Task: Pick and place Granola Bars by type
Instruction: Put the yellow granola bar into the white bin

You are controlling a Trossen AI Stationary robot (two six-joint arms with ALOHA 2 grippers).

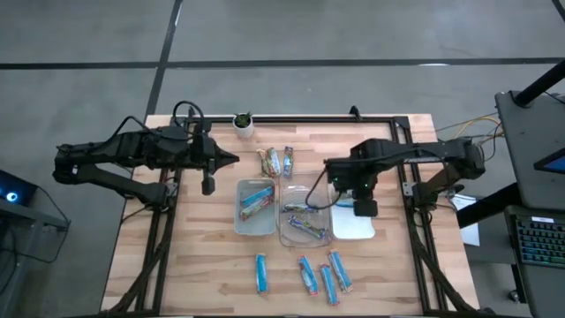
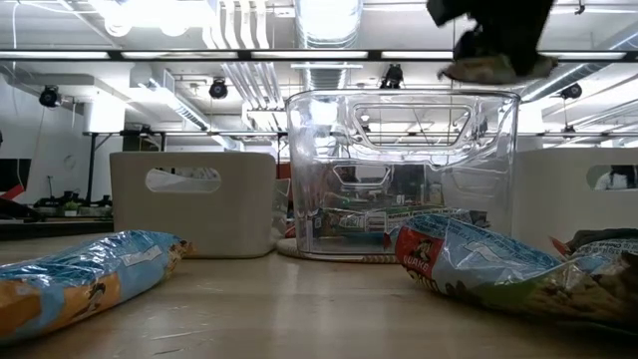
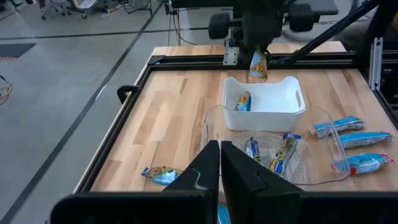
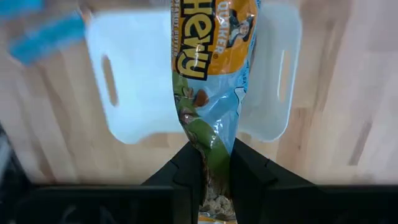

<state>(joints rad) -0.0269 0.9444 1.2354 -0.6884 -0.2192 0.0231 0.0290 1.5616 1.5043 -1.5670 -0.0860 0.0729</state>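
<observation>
- Granola bar [image 4: 208, 87] hangs from the right gripper [image 4: 211, 180], long axis roughly level, directly above the white tray [image 4: 130, 74]. That is the relation that counts: the tray's open mouth lies right under the free end, so to my eye a release here should land it inside.
- Wooden table [image 1: 194, 256] carries three trays in a row. The white one sits at the right end, the clear tray [image 1: 305, 225] in the middle, the grey tray [image 1: 254, 212] at the left.
- Right arm is the working one. Its fingers pinch one end of the wrapper tight, the bar caught between them.
- Left gripper [image 3: 219, 165] waits over the table's left side, fingers pressed together and empty, well apart from the white tray. It is the farther arm for this drop.
- White tray already holds one bar [image 3: 243, 101], leaning against its inner wall. It may nudge the newcomer, but there looks to be room beside it.
- Clear tray just beside it holds a few bars; its rim is the nearest thing to snag on if the bar swings.
- Loose bars remain: four blue ones [image 1: 261, 272] near the front edge, a small cluster [image 1: 275, 161] behind the trays.
- Smallest of all, a white pot with a plant [image 1: 243, 124] at the back edge, out of the way.
</observation>
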